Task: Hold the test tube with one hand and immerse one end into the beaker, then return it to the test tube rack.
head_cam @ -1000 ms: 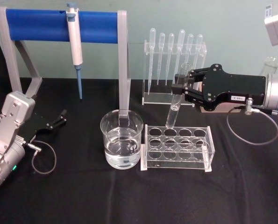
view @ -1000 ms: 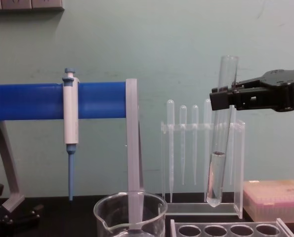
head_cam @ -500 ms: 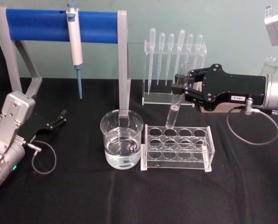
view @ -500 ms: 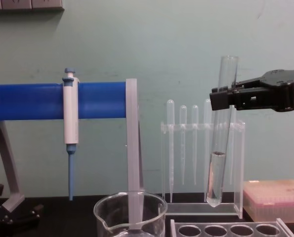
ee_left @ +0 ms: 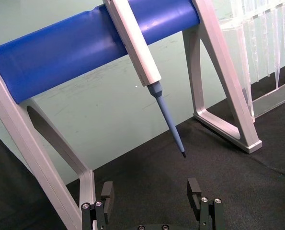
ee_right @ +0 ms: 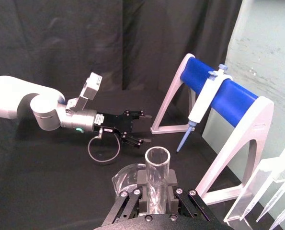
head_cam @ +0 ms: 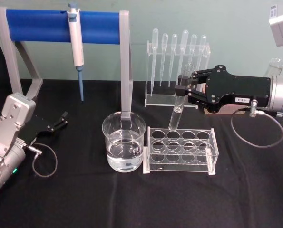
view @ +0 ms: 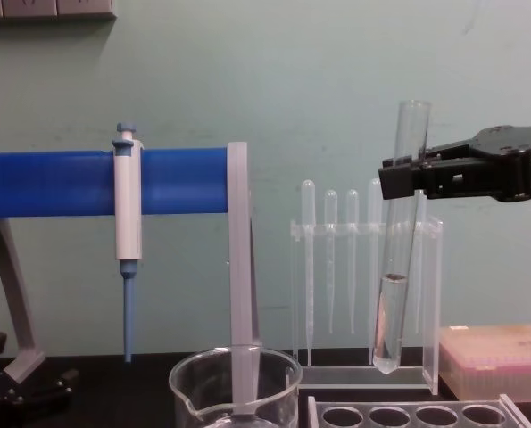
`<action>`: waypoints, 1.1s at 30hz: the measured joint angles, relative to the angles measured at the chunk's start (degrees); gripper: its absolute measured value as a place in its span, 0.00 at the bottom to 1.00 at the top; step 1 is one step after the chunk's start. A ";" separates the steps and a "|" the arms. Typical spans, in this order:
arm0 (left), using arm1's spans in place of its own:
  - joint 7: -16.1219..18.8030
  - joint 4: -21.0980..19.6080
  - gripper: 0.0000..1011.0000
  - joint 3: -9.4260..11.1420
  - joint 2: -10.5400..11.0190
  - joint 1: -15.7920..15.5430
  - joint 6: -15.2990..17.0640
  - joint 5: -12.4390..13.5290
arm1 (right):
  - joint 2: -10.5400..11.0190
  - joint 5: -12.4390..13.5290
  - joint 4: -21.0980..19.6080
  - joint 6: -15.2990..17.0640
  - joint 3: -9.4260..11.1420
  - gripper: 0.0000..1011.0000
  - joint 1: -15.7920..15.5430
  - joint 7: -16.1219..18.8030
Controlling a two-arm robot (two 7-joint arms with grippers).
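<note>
Seemingly only racking remains: the right gripper (head_cam: 184, 90) clamps the test tube (head_cam: 175, 115) above the rack (head_cam: 179, 169) beside the beaker (head_cam: 124, 151); left gripper (head_cam: 61, 119) idles wide.

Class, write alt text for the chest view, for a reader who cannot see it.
The right end effector grips a slightly tilted test tube near its rim, the round bottom hanging above the test tube rack. The beaker stands left of the rack; the left end effector rests at far left.
</note>
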 joint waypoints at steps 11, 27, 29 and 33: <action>0.00 0.00 0.99 0.00 0.00 0.00 0.00 0.00 | 0.00 0.00 0.00 0.00 0.00 0.23 0.00 0.00; 0.00 0.00 0.99 0.00 0.00 0.00 0.00 0.00 | 0.00 0.00 0.00 0.00 0.00 0.23 0.00 0.00; 0.00 0.00 0.99 0.00 0.00 0.00 0.00 0.00 | 0.00 0.00 0.00 0.00 0.00 0.23 0.00 0.00; 0.00 0.00 0.99 0.00 0.00 0.00 0.00 0.00 | 0.00 0.00 0.00 0.00 0.00 0.23 0.00 0.00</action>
